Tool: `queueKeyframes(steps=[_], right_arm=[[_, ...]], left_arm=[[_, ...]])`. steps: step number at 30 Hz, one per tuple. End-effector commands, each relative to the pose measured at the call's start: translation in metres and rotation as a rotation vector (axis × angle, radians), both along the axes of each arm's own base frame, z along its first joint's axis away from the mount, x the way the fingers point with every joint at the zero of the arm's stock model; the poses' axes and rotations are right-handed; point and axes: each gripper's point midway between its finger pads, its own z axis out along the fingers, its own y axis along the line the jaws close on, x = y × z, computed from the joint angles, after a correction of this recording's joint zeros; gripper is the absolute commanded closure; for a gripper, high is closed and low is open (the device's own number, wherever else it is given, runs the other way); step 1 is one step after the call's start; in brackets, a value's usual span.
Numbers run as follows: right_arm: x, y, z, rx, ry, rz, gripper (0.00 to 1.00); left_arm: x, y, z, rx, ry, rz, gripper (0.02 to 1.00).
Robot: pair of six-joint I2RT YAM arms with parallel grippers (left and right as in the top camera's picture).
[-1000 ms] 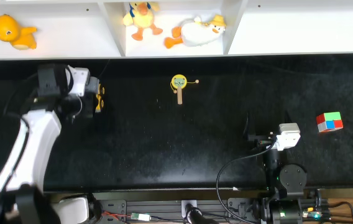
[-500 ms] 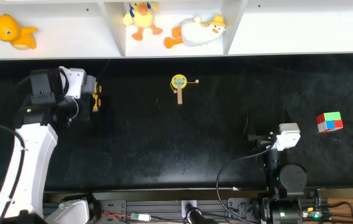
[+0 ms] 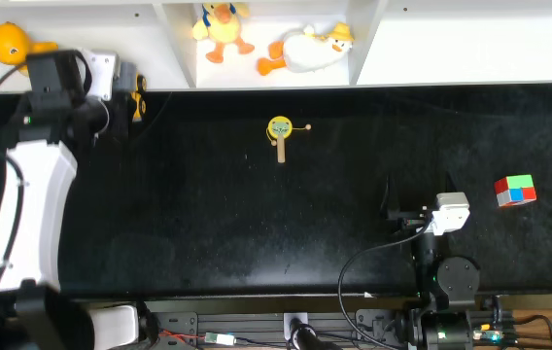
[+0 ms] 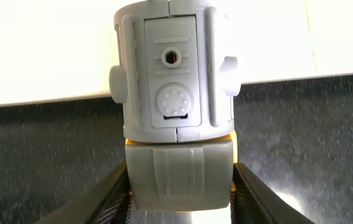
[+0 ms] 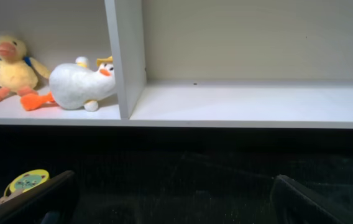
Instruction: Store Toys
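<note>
Foreground: my right gripper [image 5: 173, 180] sits low near its base, fingers spread wide, nothing between them.
Right side: colour cube [image 3: 515, 191] on the black mat [image 3: 208, 224], well apart from that gripper.
Mid-table: yellow rattle [image 3: 280, 131], off on its own.
Far left: my left gripper [image 4: 179, 186] is clamped on the grey-and-yellow toy [image 4: 173, 93], right at the front lip of the shelf [image 3: 276, 87], left bay.
Back: yellow duck [image 3: 23, 49] in that bay; plush duck [image 3: 223, 29] and white goose [image 3: 305, 49] in the middle one.
</note>
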Motion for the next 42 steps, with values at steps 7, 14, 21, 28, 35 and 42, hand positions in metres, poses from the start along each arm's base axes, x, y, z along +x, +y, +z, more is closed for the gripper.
queueKeyframes(steps=[7,14,21,28,35,42], right_arm=[[0.000,-0.001,-0.004,0.007,0.002,-0.008,0.007],[0.000,-0.001,-0.004,0.007,0.002,-0.008,0.005],[0.000,-0.001,-0.004,0.007,0.002,-0.008,0.005],[0.000,-0.001,-0.004,0.007,0.002,-0.008,0.005],[0.000,-0.001,-0.004,0.007,0.002,-0.008,0.005],[0.000,-0.001,-0.004,0.007,0.002,-0.008,0.007]], left_arm=[[0.062,0.004,0.007,-0.003,-0.021,0.001,0.752],[0.083,0.006,0.004,-0.003,-0.032,0.001,0.752],[0.086,0.003,0.002,-0.003,-0.037,-0.005,0.763],[0.083,0.000,0.000,-0.004,-0.021,-0.011,0.759],[0.081,0.000,-0.002,-0.007,-0.010,-0.007,0.774],[0.076,-0.003,-0.015,-0.034,-0.024,0.013,0.781]])
